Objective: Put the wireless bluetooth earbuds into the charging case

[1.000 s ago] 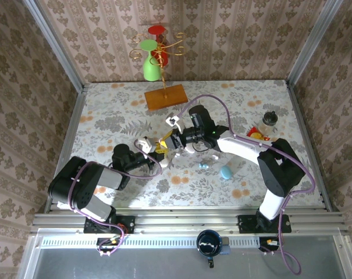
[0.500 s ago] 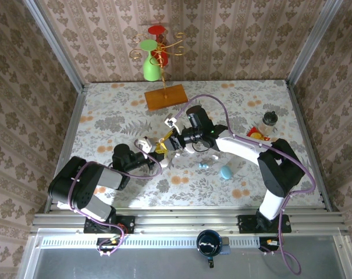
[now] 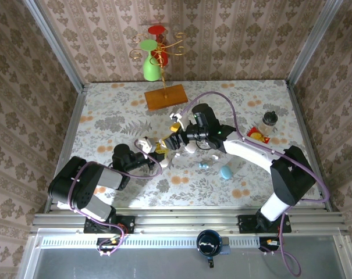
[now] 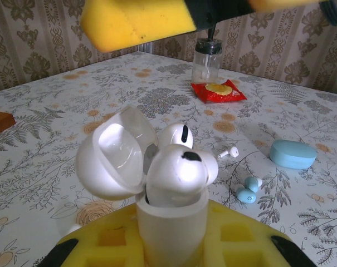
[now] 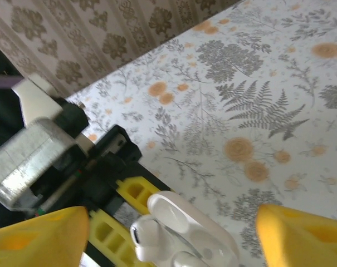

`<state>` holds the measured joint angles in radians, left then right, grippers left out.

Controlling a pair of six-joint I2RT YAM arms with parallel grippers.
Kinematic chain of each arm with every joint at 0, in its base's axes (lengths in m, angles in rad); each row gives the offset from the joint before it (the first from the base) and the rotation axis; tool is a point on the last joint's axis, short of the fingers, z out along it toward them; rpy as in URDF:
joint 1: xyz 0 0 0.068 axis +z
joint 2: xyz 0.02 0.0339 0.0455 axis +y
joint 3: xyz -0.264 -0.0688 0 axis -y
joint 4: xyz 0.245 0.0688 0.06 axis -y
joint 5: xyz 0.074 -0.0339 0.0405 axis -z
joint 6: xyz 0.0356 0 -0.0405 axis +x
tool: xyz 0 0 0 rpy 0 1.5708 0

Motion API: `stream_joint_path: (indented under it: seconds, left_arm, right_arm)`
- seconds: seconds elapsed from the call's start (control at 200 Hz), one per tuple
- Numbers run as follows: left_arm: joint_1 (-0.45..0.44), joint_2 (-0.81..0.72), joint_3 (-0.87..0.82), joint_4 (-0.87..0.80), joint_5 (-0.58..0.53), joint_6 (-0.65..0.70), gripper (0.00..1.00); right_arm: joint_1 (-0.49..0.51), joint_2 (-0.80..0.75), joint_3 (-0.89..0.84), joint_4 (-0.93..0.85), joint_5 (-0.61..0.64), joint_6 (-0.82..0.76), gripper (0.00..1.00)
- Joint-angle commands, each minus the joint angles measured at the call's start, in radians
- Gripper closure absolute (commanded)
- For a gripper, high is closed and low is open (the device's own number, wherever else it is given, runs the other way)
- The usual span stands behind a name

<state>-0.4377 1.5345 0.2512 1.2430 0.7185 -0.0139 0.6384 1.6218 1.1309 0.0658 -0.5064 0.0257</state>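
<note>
Left wrist: your left pincer grips the open white case — your right pincer stands wide apart above it.

White, pale blue and red over grey-and-orange florals.
The tablecloth is pale with grey ferns and orange blossoms; the charging case and its earbuds are glossy white, two earbuds and a second case pale blue, the packet red.
</note>
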Motion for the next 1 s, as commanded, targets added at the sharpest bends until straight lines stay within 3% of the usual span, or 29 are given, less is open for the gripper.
stream_joint_path:
  seconds: [0.0, 0.195, 0.705, 0.925, 0.995]
  left_arm:
    - [-0.001, -0.01, 0.016, 0.044, 0.025, 0.003, 1.0]
    - [-0.002, -0.014, 0.016, 0.045, 0.024, -0.001, 1.0]
    - [-0.002, -0.046, 0.004, 0.045, 0.001, -0.002, 1.0]
    - [-0.001, -0.051, 0.001, 0.045, -0.009, 0.001, 1.0]
    - [-0.001, -0.06, -0.003, 0.044, -0.034, 0.01, 1.0]
  right_arm:
    - [-0.003, -0.009, -0.015, -0.051, 0.078, -0.027, 0.13]
    - [-0.002, 0.039, 0.006, -0.104, 0.106, -0.05, 0.04]
    - [-0.002, 0.055, 0.021, -0.112, 0.269, 0.009, 0.08]
    - [-0.008, -0.022, -0.027, -0.06, 0.066, 0.002, 0.08]
    - [-0.008, -0.027, 0.007, -0.101, 0.056, 0.038, 0.09]
